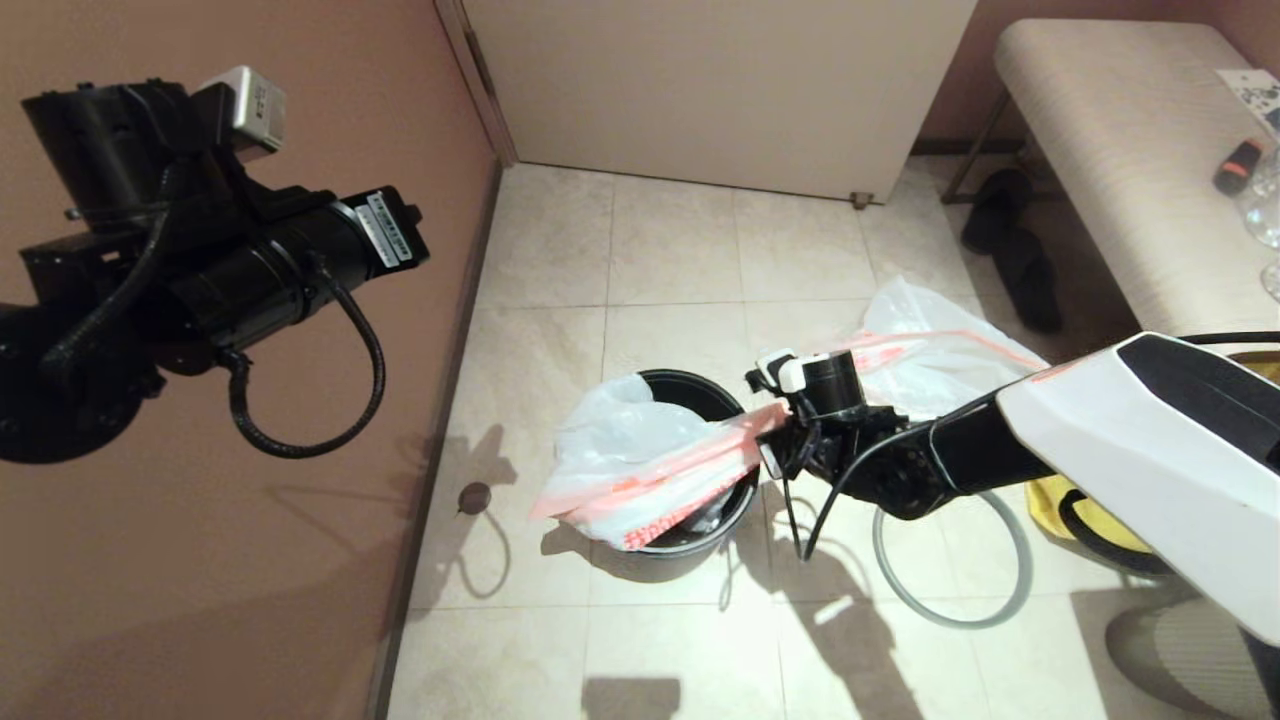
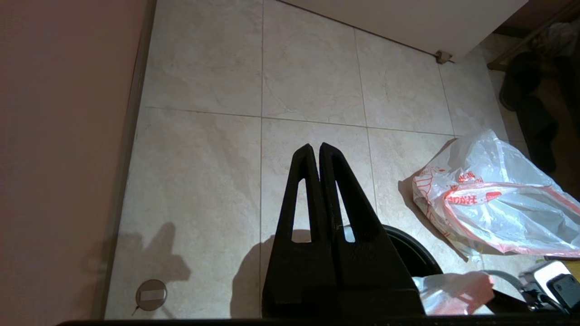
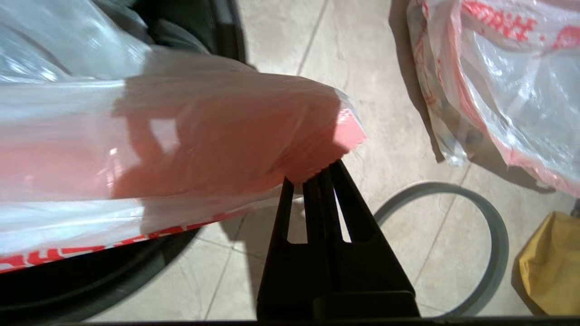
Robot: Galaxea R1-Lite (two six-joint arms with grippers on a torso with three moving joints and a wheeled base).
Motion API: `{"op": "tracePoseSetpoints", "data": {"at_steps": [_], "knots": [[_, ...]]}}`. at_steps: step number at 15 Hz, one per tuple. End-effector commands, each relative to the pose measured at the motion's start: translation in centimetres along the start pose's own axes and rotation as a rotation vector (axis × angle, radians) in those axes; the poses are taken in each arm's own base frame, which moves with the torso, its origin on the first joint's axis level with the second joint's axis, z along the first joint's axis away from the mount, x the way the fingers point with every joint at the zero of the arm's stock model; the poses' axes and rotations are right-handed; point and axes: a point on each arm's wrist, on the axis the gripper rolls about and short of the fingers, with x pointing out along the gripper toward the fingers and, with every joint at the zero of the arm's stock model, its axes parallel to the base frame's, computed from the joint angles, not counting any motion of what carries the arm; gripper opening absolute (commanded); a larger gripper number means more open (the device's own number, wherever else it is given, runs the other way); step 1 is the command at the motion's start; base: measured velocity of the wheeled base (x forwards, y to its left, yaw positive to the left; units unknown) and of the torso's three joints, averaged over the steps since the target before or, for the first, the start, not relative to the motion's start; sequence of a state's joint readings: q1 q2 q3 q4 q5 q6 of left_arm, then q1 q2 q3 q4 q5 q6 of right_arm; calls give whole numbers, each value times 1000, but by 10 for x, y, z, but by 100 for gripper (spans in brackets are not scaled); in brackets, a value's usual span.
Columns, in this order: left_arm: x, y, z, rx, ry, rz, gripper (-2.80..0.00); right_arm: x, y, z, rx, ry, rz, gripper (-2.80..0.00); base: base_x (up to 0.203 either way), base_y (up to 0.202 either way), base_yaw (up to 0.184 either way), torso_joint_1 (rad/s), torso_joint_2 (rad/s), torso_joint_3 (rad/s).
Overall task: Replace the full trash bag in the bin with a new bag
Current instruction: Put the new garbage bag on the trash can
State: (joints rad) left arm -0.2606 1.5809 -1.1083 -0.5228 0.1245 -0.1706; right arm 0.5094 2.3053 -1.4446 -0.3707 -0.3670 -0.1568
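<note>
At the bin's (image 1: 690,545) right rim, the right gripper (image 1: 775,425) pinches the pink hem of the bag (image 1: 640,460) stretching leftward across the opening; left gripper (image 2: 316,151), shut and empty, hangs far left.

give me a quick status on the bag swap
Right end effector shut on hem of bag in the bin. Left end effector shut, empty, raised by the wall. Second bag and grey hoop on floor beside bin.
</note>
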Motion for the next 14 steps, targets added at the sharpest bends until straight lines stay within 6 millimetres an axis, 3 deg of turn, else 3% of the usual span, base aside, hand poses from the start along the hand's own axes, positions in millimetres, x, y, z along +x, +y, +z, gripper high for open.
{"op": "tracePoseSetpoints", "data": {"at_steps": [1, 4, 9, 12, 14], "knots": [[0, 0, 0, -1, -3, 1, -280, -5, -9, -7, 2, 15, -15, -280, 0, 0, 0, 0, 0, 0], [0, 0, 0, -2, -3, 1, -280, -5, -11, -18, 21, 47, -15, -280, 0, 0, 0, 0, 0, 0], [1, 0, -1, -1, -1, 1, -280, -2, 13, -51, -19, 147, 48, -280, 0, 0, 0, 0, 0, 0], [2, 1, -1, -1, 0, 4, -280, 21, 29, -76, -42, 198, 62, -280, 0, 0, 0, 0, 0, 0], [2, 1, 0, -1, -1, 6, -280, 37, 35, -75, -34, 181, 58, -280, 0, 0, 0, 0, 0, 0]]}}
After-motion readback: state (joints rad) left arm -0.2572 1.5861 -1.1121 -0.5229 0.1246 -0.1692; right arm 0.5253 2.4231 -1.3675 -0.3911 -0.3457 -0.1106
